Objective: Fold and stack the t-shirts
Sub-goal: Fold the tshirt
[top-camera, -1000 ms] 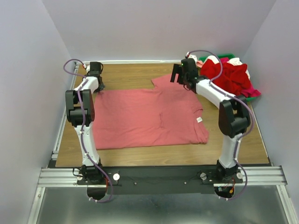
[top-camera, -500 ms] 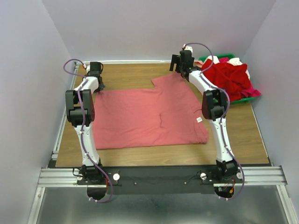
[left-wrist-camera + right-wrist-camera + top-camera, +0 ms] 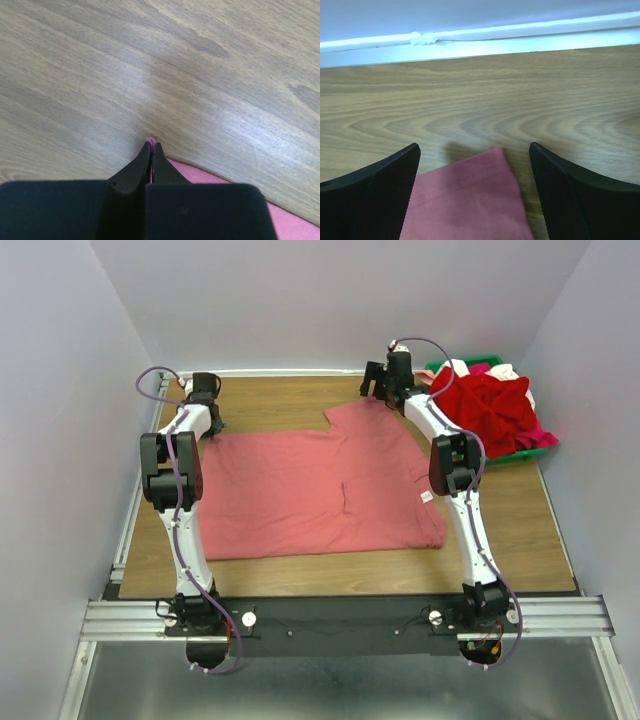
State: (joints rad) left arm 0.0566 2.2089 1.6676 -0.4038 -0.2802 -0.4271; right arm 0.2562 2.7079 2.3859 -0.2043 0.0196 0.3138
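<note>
Salmon-pink t-shirt [image 3: 320,490] lies spread flat on the table [image 3: 270,395]; the remaining t-shirts [image 3: 490,405] are heaped in the green tray [image 3: 528,452] at far right. My left gripper [image 3: 151,146] is clenched on the shirt's far-left corner. My right gripper [image 3: 474,147] hangs spread wide astride the sleeve [image 3: 470,200] tip. I would lower the right fingers around that tip, close on fabric only, then lift both corners level.

Table [image 3: 270,395]: smooth wood grain, faint sheen. Salmon-pink t-shirt [image 3: 300,490]: soft matt cloth. Right gripper [image 3: 474,150] fingers [image 3: 375,195]: black, matt, finely dimpled.
</note>
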